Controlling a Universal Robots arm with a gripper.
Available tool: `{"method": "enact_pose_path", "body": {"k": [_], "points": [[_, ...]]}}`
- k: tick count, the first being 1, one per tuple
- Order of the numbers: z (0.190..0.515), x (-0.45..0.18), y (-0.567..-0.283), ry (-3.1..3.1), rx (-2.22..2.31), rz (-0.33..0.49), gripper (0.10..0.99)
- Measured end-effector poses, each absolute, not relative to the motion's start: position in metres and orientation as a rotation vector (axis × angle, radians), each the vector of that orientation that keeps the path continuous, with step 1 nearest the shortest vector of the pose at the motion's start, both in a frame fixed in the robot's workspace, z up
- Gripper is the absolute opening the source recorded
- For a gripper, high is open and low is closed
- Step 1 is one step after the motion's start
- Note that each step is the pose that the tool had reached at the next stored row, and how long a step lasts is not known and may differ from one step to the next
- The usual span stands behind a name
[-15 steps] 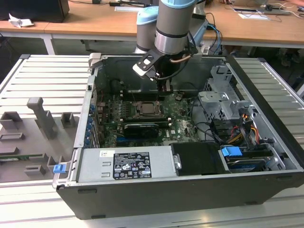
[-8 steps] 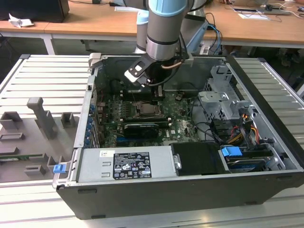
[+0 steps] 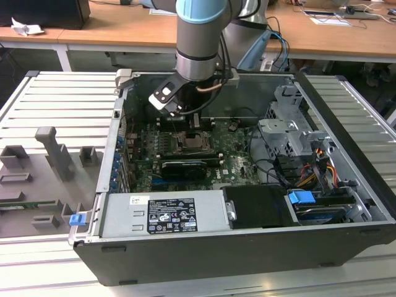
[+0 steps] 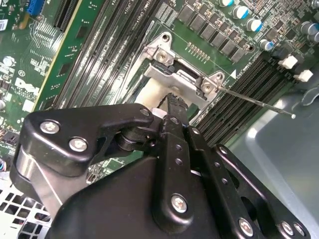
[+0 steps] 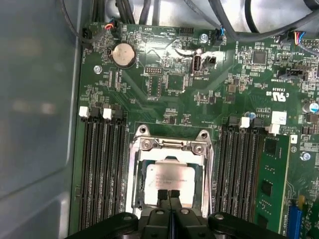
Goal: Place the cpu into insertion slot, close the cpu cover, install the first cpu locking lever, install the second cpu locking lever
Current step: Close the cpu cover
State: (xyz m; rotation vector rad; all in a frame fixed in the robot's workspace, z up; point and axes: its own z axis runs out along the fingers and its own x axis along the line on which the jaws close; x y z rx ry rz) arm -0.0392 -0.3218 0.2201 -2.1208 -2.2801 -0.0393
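Observation:
In the first wrist view the cpu (image 5: 169, 177), a pale silvery square, sits in the insertion slot (image 5: 133, 199) on the green board. The cpu cover (image 5: 168, 146) appears to lie down around it, its cut-out framing the chip. My gripper (image 5: 169, 193) is shut with nothing held, its black fingertips pressed together over the chip's near edge. The second wrist view has the gripper (image 4: 174, 102) tip right at the cover's hinge end (image 4: 185, 75), with a thin locking lever (image 4: 256, 103) sticking out from the socket corner. In the exterior view my gripper (image 3: 187, 127) hangs just above the insertion slot (image 3: 195, 142).
Long black memory slots (image 5: 102, 169) flank the socket on both sides. The case wall (image 5: 35, 99) stands close beside them. A power supply (image 3: 164, 213), drive cage (image 3: 291, 133) and cables (image 3: 315, 167) fill the rest of the case. Grey fixtures (image 3: 52, 151) stand on the table outside.

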Motion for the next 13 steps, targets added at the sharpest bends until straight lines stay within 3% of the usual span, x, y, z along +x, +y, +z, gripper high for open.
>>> {"method": "enact_pose_path", "body": {"k": [13], "points": [[0.212, -0.051, -0.321, -2.284, -2.12, -0.042, 0.106]]}}
